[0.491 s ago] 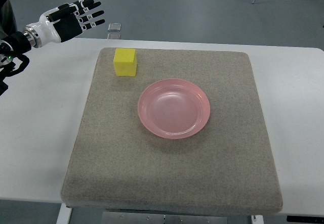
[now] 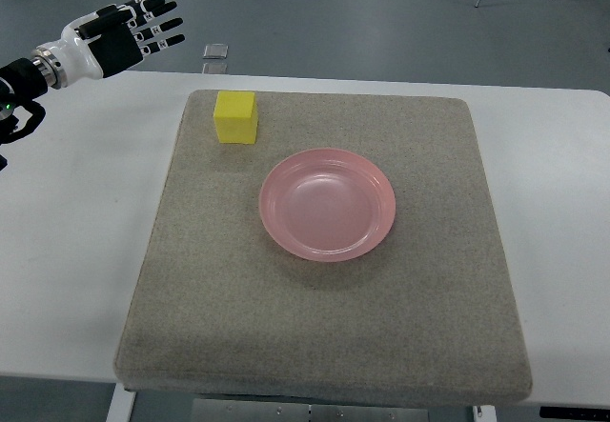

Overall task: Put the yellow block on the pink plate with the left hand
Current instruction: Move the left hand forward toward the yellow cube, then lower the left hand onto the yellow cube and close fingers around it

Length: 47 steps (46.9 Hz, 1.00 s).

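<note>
Top view: left hand [image 2: 119,36] raised beyond the table's far-left corner, yellow block [image 2: 234,117] lying free on the mat.

The left hand enters from the left edge with its fingers [image 2: 157,24] extended and slightly spread, holding nothing; it is well apart from the block. The yellow block sits upright near the far-left corner of the grey mat [image 2: 324,327], which covers most of the white table [image 2: 76,251]. The pink plate [image 2: 327,204] lies near the mat's centre, empty, separated from the block by bare mat. A small clear object [image 2: 216,51] rests on the floor beyond the table's far edge.
</note>
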Motion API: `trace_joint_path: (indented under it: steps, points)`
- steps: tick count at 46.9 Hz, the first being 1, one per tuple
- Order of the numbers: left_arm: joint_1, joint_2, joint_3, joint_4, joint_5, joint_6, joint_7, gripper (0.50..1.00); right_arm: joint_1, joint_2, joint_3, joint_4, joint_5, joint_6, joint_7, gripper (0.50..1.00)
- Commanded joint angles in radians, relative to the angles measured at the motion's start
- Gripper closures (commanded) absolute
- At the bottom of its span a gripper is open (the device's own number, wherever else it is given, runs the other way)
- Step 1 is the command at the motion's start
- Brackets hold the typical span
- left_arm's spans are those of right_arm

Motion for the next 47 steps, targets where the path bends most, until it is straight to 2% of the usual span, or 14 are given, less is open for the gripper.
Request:
trace_joint_path:
  steps: [1,13,17,21,29,33,47]
  points:
    - [0.000,0.001,0.000,0.004,0.000,0.000,0.000,0.504,0.000,0.000,0.000,0.001,0.000,0.000,0.000,0.576]
    - [-0.007,0.007,0.011,0.018,0.012,0.000,-0.003,0.506,0.000,0.000,0.000,-0.001,0.000,0.000,0.000,0.576]
    - [-0.014,0.007,0.009,0.024,0.107,0.000,-0.023,0.506,0.000,0.000,0.000,-0.001,0.000,0.000,0.000,0.576]
    - [-0.034,0.006,0.006,0.021,0.291,0.000,-0.083,0.506,0.000,0.000,0.000,0.001,0.000,0.000,0.000,0.576]
    - [-0.065,0.004,0.000,0.010,0.661,0.000,-0.277,0.506,0.000,0.000,0.000,-0.001,0.000,0.000,0.000,0.576]
    - [-0.086,0.002,0.000,-0.010,0.845,0.000,-0.323,0.506,0.000,0.000,0.000,-0.001,0.000,0.000,0.000,0.576]
    - [-0.122,0.002,0.011,-0.180,1.474,0.000,-0.397,0.506,0.000,0.000,0.000,0.001,0.000,0.000,0.000,0.576]
